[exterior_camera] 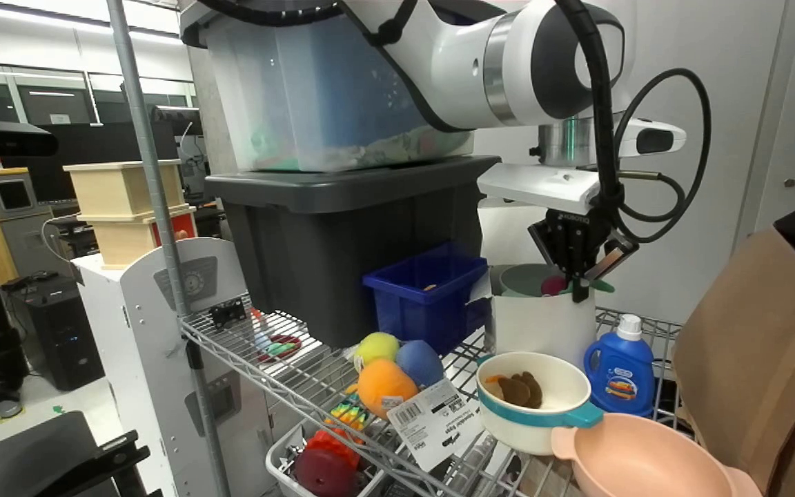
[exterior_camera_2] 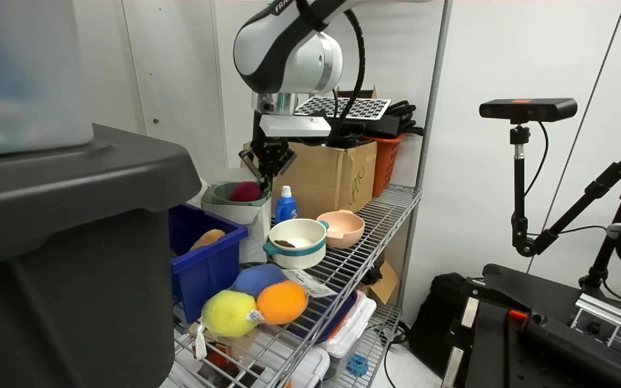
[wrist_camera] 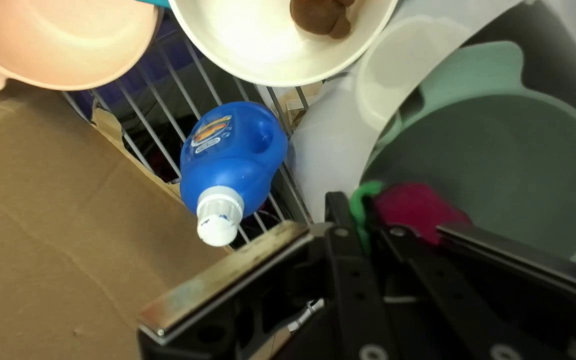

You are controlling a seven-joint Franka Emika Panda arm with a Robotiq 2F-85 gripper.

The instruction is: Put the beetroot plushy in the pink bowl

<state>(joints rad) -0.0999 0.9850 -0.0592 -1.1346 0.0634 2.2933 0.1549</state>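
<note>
Arm shell (exterior_camera: 459, 76): white, rounded. Dark grey joint cap (exterior_camera: 556, 69), silver ring (exterior_camera: 501, 69). "FRA" lettering (exterior_camera_2: 282, 6), rest cropped. Fat black cable (exterior_camera: 601, 103), thinner black loop (exterior_camera: 706, 131), black strap (exterior_camera: 389, 31) round the link. Silver flange cylinder (exterior_camera: 566, 143), white plate (exterior_camera: 542, 185) below. Tool (wrist_camera: 357, 210): black, ROBOTIQ marking (exterior_camera: 572, 217), round screws (wrist_camera: 373, 351), blotchy metal-edged bar (wrist_camera: 228, 276).

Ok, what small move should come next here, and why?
Probably a short lift straight up. The claw appears shut on the green leafy top of the beetroot plushy, whose body seems to sit within the rim of the green bowl. Raising it first would likely clear that rim before travelling across to the pink bowl.
</note>
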